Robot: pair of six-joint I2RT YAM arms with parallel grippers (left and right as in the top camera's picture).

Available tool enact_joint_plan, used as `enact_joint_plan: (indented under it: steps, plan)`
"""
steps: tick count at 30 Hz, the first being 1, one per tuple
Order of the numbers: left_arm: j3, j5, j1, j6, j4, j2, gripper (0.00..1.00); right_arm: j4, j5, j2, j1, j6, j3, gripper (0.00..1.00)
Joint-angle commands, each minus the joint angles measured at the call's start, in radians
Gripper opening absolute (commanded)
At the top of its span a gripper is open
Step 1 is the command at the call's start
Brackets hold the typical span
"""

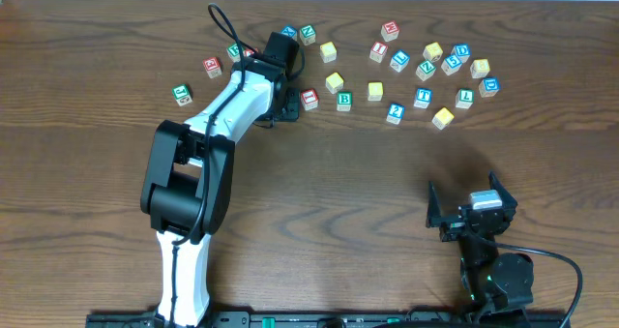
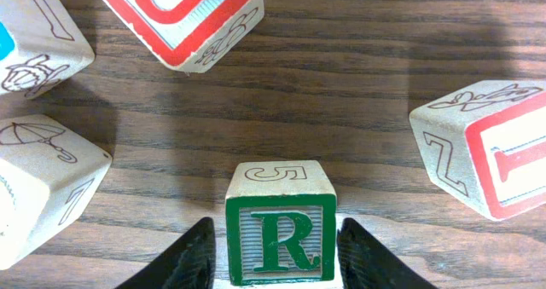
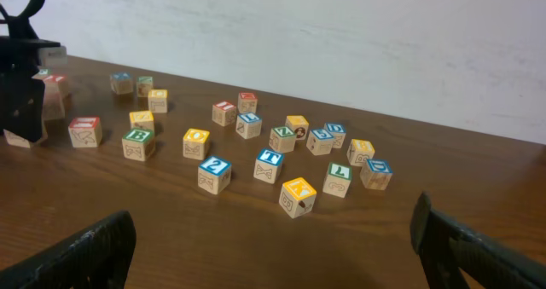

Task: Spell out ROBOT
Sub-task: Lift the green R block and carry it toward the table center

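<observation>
In the left wrist view a wooden block with a green R (image 2: 281, 235) stands on the table between my left gripper's (image 2: 275, 257) black fingers. There is a small gap on each side, so the gripper is open around it. In the overhead view the left gripper (image 1: 277, 63) is over the left block cluster and hides the R block. A green B block (image 1: 344, 100), a blue T block (image 1: 423, 97) and a yellow O block (image 3: 195, 142) lie among the scattered blocks. My right gripper (image 1: 470, 215) is open and empty near the front right, its fingers (image 3: 273, 255) wide apart.
Close around the R block are a red-lettered block (image 2: 183, 16) ahead, a red I block (image 2: 490, 148) to the right and two blocks to the left (image 2: 38, 187). Several more blocks are scattered at the back right (image 1: 435, 76). The table is dark wood (image 1: 329, 202).
</observation>
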Motion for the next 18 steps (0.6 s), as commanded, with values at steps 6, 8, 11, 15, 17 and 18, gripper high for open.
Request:
enact_joint_plan:
  steps: [6, 8, 11, 15, 17, 18]
  plan:
    - [0.023, -0.012, 0.002, 0.002, -0.001, 0.0, 0.4, -0.002, -0.005, -0.006, -0.011, -0.011, -0.003, 0.99]
    - [0.023, -0.012, 0.002, 0.002, -0.001, 0.0, 0.39, -0.002, -0.005, -0.006, -0.011, -0.011, -0.003, 0.99]
    - [0.023, -0.012, 0.002, 0.002, -0.001, 0.0, 0.37, -0.002, -0.005, -0.006, -0.011, -0.011, -0.003, 0.99]
    - [0.023, -0.012, 0.002, 0.002, -0.001, 0.0, 0.34, -0.002, -0.005, -0.006, -0.011, -0.011, -0.003, 0.99]
    - [0.023, -0.012, 0.002, 0.002, -0.001, 0.0, 0.34, -0.002, -0.005, -0.006, -0.011, -0.011, -0.003, 0.99]
    - [0.022, -0.012, 0.002, 0.002, -0.001, 0.0, 0.33, -0.002, -0.005, -0.006, -0.011, -0.011, -0.003, 0.99]
